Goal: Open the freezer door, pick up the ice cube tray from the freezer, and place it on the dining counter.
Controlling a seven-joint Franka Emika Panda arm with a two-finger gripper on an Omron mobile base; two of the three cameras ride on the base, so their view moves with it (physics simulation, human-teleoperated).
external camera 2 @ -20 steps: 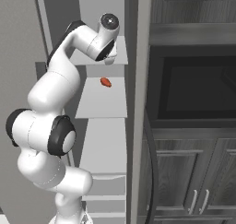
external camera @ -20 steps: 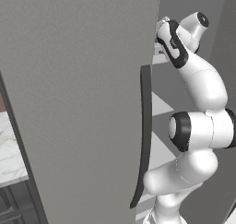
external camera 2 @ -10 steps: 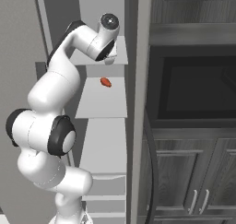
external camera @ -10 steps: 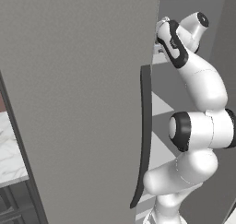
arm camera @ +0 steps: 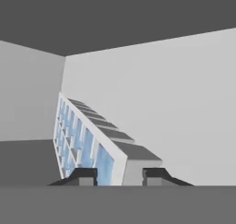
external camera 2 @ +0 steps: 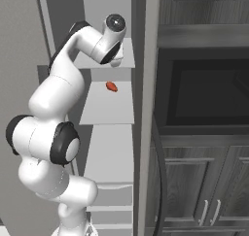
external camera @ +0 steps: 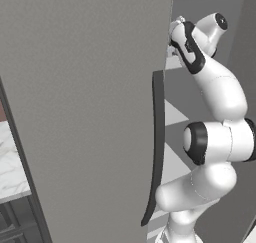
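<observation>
Tray handling: Because the pale blue-grey ice cube tray with square cells and a pale rim (arm camera: 92, 142) looks like thin rigid plastic, I judge it light and stiff, smooth enough to slip, and likely to tip if lifted by one far end.
Where to grip: The long pale rim wall, pinched across its thickness, looks like the soundest hold; a grip nearer the middle of its length would balance it better.
Tray position: It lies on a white inner shelf of the tall grey freezer (external camera 2: 108, 106), seen running away from the hand in the hand view.
Door: The tall matte grey freezer door (external camera: 85, 112) with its dark curved bar handle (external camera: 158, 142) stands swung open beside the arm.
Claw: The two-finger gripper (arm camera: 119, 174) sits narrowed, its dark tips to either side of the tray's near rim wall and apparently pinching it; actual contact is hard to confirm.
Other: A small red item (external camera 2: 111, 86) rests on the shelf below.
</observation>
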